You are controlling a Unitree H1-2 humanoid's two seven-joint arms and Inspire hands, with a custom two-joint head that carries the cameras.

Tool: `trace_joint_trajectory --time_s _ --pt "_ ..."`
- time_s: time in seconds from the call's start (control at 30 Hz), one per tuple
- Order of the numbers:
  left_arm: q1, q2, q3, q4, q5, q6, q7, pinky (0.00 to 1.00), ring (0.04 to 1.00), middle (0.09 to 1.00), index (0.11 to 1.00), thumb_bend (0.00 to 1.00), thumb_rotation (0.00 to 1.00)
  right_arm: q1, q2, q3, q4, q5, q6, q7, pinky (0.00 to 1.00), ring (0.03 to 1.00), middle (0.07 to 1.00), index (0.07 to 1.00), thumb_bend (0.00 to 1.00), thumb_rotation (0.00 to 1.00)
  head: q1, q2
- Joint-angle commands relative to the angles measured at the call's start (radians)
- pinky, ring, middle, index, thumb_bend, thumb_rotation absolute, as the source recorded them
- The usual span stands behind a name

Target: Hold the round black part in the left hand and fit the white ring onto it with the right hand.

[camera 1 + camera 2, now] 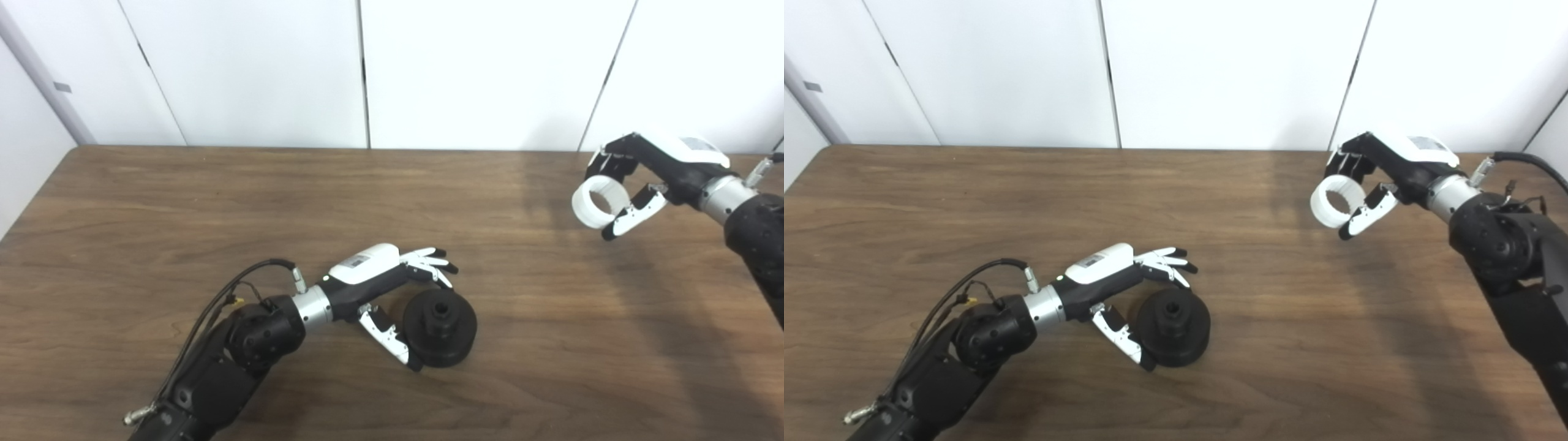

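Observation:
The round black part [440,326] lies flat on the wooden table [184,202] at front centre, its hub with a hole facing up. My left hand [392,288] is open around its left side: fingers reach past its far edge, the thumb [387,334] lies along its near-left rim. It does not lift the part. My right hand [637,177] is at the far right, raised above the table, shut on the white ring [599,202], which it holds between fingers and thumb with the opening facing up. The ring also shows in the right eye view [1337,201].
White wall panels [490,67] stand behind the table's far edge. A black cable [239,288] loops off my left forearm. My right forearm [1507,257] comes in along the right edge.

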Motion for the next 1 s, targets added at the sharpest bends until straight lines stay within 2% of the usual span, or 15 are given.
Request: trace_joint_trajectory --time_s 0.0,0.2,0.57,0.7,0.97 --pt "0.008 0.006 -0.026 0.048 0.035 0.048 -0.052 0.82 0.983 0.896 0.489 0.52 0.07 -0.037 -0.029 -0.020 -0.047 -0.003 -0.017 -0.001 0.64 0.564 0.470 0.498 0.53 0.00 0.001 0.001" --pt "0.002 0.000 -0.030 0.072 0.047 0.026 -0.032 0.80 0.967 0.885 0.489 0.52 0.07 -0.028 -0.008 -0.025 -0.131 0.027 -0.002 0.039 0.64 0.556 0.469 0.499 0.53 0.00 -0.002 0.001" --pt "-0.007 -0.006 -0.040 0.082 0.056 0.036 -0.031 0.79 0.974 0.890 0.489 0.52 0.07 -0.031 0.024 -0.015 -0.275 0.041 0.040 0.137 0.61 0.558 0.486 0.481 0.53 0.00 -0.006 0.007" --pt "-0.009 -0.009 -0.043 0.082 0.057 0.041 -0.030 0.79 0.972 0.890 0.489 0.52 0.07 -0.034 0.035 -0.006 -0.309 0.047 0.035 0.162 0.65 0.559 0.498 0.470 0.53 0.00 -0.007 0.011" --pt "-0.011 -0.014 -0.055 0.092 0.087 0.046 -0.015 0.80 0.969 0.889 0.490 0.52 0.07 -0.046 0.066 0.031 -0.355 0.053 0.021 0.200 0.68 0.554 0.484 0.481 0.53 0.00 -0.006 0.015"
